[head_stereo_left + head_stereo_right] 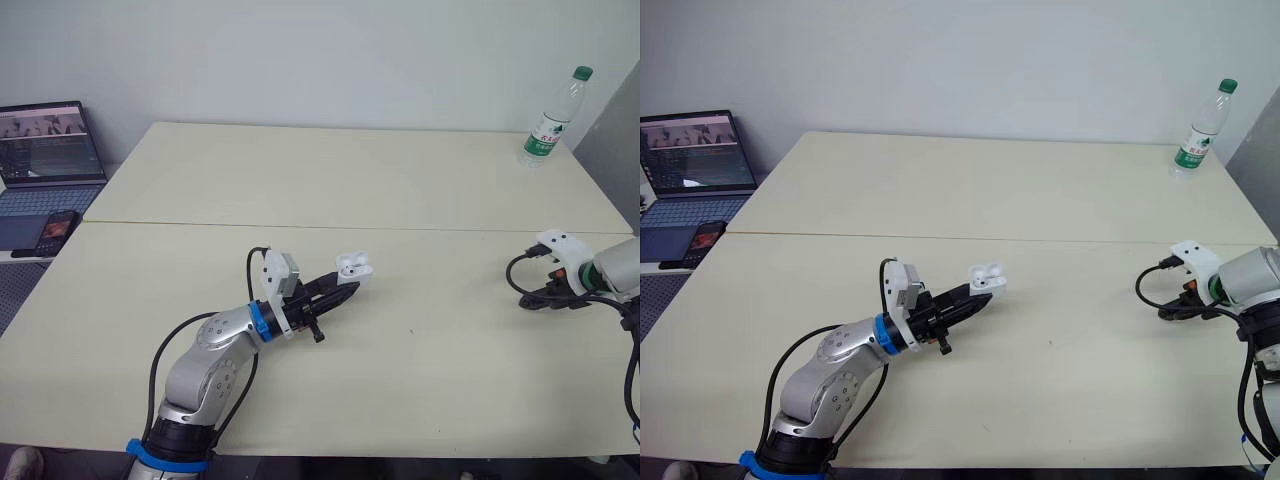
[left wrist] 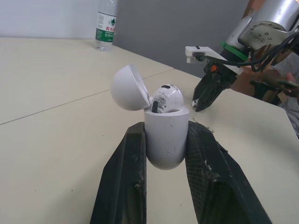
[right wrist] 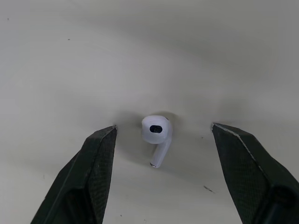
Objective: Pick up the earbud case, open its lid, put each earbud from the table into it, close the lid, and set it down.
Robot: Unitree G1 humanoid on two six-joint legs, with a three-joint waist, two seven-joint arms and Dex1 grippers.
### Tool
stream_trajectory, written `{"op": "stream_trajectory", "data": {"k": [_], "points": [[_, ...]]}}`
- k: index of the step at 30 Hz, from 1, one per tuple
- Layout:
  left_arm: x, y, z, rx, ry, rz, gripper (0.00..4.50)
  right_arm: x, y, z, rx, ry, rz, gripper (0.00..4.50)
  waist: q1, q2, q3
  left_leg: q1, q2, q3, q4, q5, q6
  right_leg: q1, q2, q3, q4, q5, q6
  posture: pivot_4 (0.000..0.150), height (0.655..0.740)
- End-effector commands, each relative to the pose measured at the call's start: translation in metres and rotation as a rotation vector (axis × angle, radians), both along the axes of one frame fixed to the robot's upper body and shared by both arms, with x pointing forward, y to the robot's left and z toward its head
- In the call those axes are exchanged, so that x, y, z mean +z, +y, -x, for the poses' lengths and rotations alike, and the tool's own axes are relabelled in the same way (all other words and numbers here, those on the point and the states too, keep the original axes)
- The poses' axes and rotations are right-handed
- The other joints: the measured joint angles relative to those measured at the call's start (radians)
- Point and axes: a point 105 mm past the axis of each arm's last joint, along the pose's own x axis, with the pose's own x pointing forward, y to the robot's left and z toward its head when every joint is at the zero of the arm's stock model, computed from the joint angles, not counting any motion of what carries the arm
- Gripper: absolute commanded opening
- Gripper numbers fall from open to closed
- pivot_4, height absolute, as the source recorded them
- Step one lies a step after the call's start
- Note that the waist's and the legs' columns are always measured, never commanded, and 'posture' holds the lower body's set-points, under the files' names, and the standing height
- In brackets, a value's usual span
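Note:
My left gripper point(image 1: 347, 287) is shut on the white earbud case point(image 1: 353, 266), held a little above the table near its middle. The case's lid stands open, and one earbud point(image 2: 167, 97) sits inside the case point(image 2: 166, 135), which is pinched between the two black fingers point(image 2: 126, 177). At the table's right edge my right gripper point(image 1: 533, 299) points down at the tabletop. Its fingers point(image 3: 88, 163) stand open on either side of the second white earbud point(image 3: 156, 133), which lies loose on the table and touches neither of them.
A clear water bottle point(image 1: 552, 118) with a green cap stands at the far right corner. Off the table's left side are an open laptop point(image 1: 45, 150) and a phone point(image 1: 58, 228). A seam point(image 1: 300, 227) crosses the tabletop from left to right.

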Motion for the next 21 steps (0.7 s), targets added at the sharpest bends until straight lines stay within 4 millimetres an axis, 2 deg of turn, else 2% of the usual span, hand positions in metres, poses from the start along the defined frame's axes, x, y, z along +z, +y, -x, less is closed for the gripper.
{"op": "stream_trajectory", "data": {"k": [1,5,6,16,18,21], "points": [[0.01,0.0,0.002,0.0,-0.053,0.012,0.76,0.011,0.0,-0.004,0.003,-0.034,0.005,2.07,0.0,0.0,0.0,0.0,0.0,0.0,0.0,0.0,0.0,0.0,0.0,0.0,0.0,0.0,0.0,0.15,0.74],[0.009,0.0,0.002,0.002,-0.052,0.01,0.76,0.01,0.0,-0.005,0.005,-0.033,0.001,0.54,0.0,0.0,0.0,0.0,0.0,0.0,0.0,0.0,0.0,0.0,0.0,0.0,0.0,0.0,0.0,0.15,0.74],[0.009,0.0,0.002,0.002,-0.052,0.01,0.76,0.01,0.0,-0.005,0.004,-0.033,-0.001,0.42,0.0,0.0,0.0,0.0,0.0,0.0,0.0,0.0,0.0,0.0,0.0,0.0,0.0,0.0,0.0,0.15,0.74],[0.009,0.0,0.002,0.002,-0.052,0.008,0.76,0.012,0.005,-0.008,0.059,-0.061,-0.01,0.42,0.0,0.0,0.0,0.0,0.0,0.0,0.0,0.0,0.0,0.0,0.0,0.0,0.0,0.0,0.0,0.15,0.74],[0.008,0.001,0.002,0.003,-0.051,0.008,0.76,0.016,0.009,-0.011,0.107,-0.098,-0.012,0.42,0.0,0.0,0.0,0.0,0.0,0.0,0.0,0.0,0.0,0.0,0.0,0.0,0.0,0.0,0.0,0.15,0.74],[0.009,0.001,0.003,0.004,-0.05,0.011,0.76,0.031,0.03,-0.019,0.215,-0.204,-0.085,0.42,0.0,0.0,0.0,0.0,0.0,0.0,0.0,0.0,0.0,0.0,0.0,0.0,0.0,0.0,0.0,0.15,0.74]]}}
